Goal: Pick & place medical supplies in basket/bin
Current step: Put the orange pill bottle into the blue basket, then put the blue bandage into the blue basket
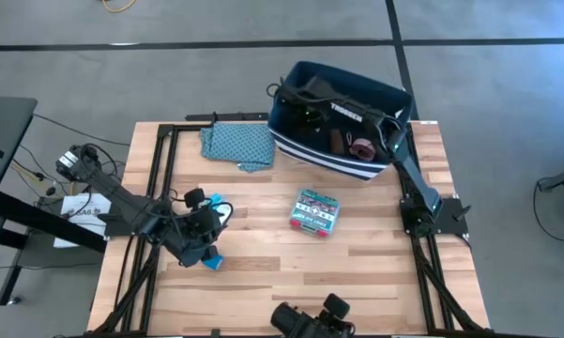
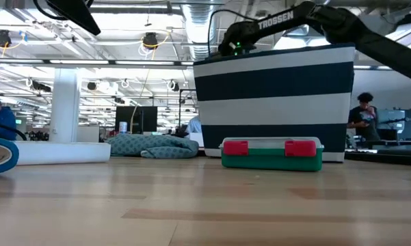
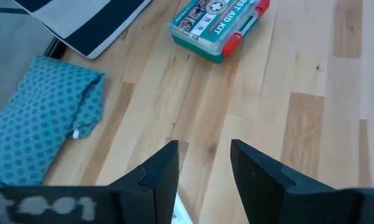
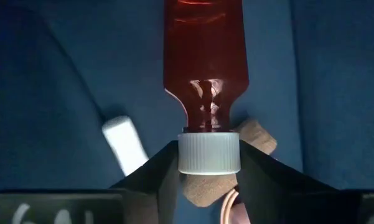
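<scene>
The navy white-striped bin (image 1: pixel 293 141) stands at the table's far right. My right gripper (image 4: pixel 208 163) reaches down into it, shut on a red bottle (image 4: pixel 205 56) with a white cap. On the bin's floor lie a white tube (image 4: pixel 124 144), a brown piece (image 4: pixel 256 138) and a pink roll (image 1: pixel 361 147). A teal-red flat box (image 1: pixel 315 210) lies flat mid-table. My left gripper (image 3: pixel 204 165) hangs open above the table's left part, nothing between its fingers. A blue cube (image 1: pixel 211 260) and a blue-white item (image 1: pixel 219 204) lie beside it. My right gripper pinches the bottle's white cap (image 4: pixel 208 149) between its two fingers, one on each side. The fingers come from above, pointing steeply down into the bin. The bottle's red body extends away below the fingers, over the bin's blue floor; whether its base rests there cannot be told.
A teal patterned folded cloth (image 1: pixel 237 144) lies left of the bin at the far edge. In the low view a blue roll (image 2: pixel 0 156) and a white tube (image 2: pixel 61 152) lie at the left. Bare wood stretches along the near half of the table.
</scene>
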Controlling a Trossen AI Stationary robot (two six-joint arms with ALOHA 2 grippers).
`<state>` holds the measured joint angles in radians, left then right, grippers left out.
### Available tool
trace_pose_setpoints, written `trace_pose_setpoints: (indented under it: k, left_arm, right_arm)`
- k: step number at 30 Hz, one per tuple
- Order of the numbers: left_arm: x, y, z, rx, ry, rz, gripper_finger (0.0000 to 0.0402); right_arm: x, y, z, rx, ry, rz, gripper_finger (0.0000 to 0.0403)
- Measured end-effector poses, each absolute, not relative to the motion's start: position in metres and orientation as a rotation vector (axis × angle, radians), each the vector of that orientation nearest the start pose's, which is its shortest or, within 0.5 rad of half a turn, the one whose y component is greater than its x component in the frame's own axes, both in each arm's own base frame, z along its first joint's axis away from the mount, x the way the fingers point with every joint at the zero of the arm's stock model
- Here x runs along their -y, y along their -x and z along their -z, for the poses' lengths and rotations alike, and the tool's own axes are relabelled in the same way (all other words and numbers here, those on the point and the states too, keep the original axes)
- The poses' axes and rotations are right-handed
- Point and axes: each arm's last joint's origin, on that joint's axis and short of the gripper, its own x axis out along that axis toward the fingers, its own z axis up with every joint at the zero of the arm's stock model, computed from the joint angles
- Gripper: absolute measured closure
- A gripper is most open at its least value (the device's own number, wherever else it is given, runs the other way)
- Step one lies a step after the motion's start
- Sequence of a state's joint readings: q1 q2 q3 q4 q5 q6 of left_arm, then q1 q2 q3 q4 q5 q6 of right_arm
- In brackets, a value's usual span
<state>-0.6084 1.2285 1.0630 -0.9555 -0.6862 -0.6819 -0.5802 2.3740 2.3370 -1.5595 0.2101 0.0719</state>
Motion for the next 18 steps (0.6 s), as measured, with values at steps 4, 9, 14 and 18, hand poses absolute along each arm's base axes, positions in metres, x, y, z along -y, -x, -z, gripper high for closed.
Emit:
trace_pose_setpoints:
  k: [4,9,14,18]
  left_arm:
    - [0.115,-0.191,-0.290,-0.798,-0.021,-0.353,0.0265]
    - [0.117,-0.190,-0.290,-0.788,0.022,-0.361,0.0265]
    - [0.117,-0.190,-0.290,-0.783,0.038,-0.367,0.0265]
    - [0.117,-0.190,-0.290,-0.778,0.052,-0.376,0.0265]
  right_arm:
    - [0.253,-0.379,-0.236,-1.608,-0.335,0.668,0.0231]
    - [0.254,-0.376,-0.240,-1.620,-0.293,0.692,0.0191]
    - [0.250,-0.370,-0.258,-1.591,-0.276,0.680,0.0176]
    - [0.238,-0.361,-0.294,-1.507,-0.238,0.680,0.0180]
